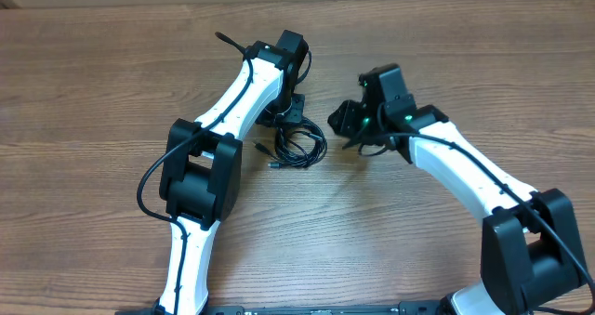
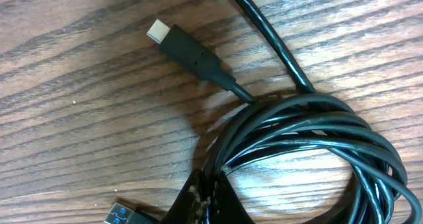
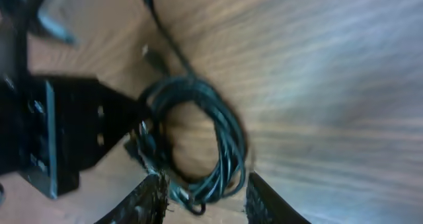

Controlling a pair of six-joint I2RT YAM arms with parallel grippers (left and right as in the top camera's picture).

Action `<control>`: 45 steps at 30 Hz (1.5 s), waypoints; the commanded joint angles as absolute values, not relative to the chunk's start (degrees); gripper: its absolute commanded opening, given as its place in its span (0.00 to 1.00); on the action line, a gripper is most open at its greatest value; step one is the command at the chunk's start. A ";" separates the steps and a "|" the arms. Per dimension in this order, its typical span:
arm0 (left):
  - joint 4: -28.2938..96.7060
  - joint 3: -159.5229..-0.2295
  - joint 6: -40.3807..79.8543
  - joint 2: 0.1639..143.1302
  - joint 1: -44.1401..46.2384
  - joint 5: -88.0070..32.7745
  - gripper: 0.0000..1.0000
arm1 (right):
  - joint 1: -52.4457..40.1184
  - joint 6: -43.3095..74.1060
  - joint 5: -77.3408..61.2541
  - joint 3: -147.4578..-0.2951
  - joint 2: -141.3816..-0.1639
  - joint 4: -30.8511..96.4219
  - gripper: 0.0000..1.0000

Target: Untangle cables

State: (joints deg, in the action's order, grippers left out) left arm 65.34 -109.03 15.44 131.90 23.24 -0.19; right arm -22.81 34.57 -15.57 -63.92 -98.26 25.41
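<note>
Cables [image 1: 299, 146]: we judge light, limp; best taken at plug end [image 2: 188, 49]. Right gripper [image 3: 205, 201] spread part-way; left gripper [image 2: 205, 201] spread unclear.

The cables [image 2: 310, 138] are glossy black plastic, the table [image 2: 79, 118] matt, grained wood.
</note>
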 commanded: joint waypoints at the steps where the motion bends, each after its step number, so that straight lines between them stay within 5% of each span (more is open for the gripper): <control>1: 65.49 -108.90 11.77 131.48 22.48 -4.27 0.04 | -24.73 36.07 -18.13 -60.27 -98.17 22.33 0.38; 7: 65.25 -108.90 5.65 131.48 21.54 -13.67 0.05 | -28.29 36.03 -18.20 -56.86 -98.17 18.22 0.38; 30: 65.08 -108.90 5.06 131.48 21.39 -18.04 0.14 | -33.82 44.95 -15.53 -55.44 -102.94 14.15 0.31; 38: 65.14 -108.90 5.10 131.48 21.39 -13.34 0.48 | -33.87 45.01 -15.51 -55.44 -103.02 14.15 0.21; 42: 66.22 -108.90 5.15 131.48 21.19 -9.34 0.82 | -33.87 45.04 -15.44 -55.44 -103.02 14.15 0.17; 45: 66.72 -108.90 5.15 131.48 20.84 -8.78 0.90 | -33.87 45.04 -15.44 -55.44 -103.02 14.15 0.16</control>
